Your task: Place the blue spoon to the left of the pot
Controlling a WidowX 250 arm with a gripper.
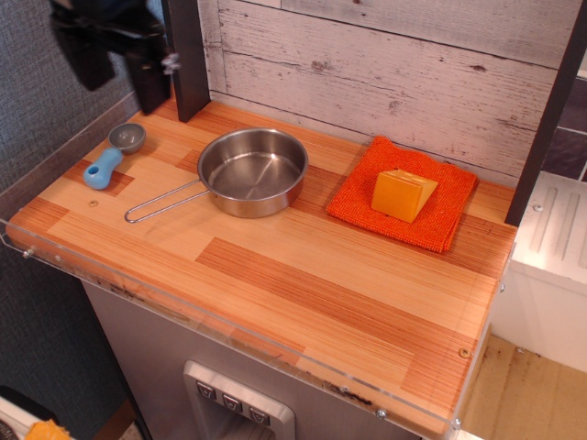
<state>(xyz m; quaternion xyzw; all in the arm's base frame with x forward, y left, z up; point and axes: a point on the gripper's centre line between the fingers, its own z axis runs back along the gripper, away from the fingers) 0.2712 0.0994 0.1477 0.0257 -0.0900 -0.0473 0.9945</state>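
Now we see the claw [119, 69] raised at the upper left, clear of the tabletop [275, 275], blurred, so we cannot tell whether it is released or clenched; it grasps nothing that we can make out. Below the claw lies the blue spoon [114, 157] flat on the wood, grey bowl toward the claw, light-blue handle pointing away; below and to the right of the claw sits the pot [252, 170], its wire handle reaching toward the spoon without touching it; far to the claw's right, a yellow block [404, 194] rests on an orange cloth [367, 203].
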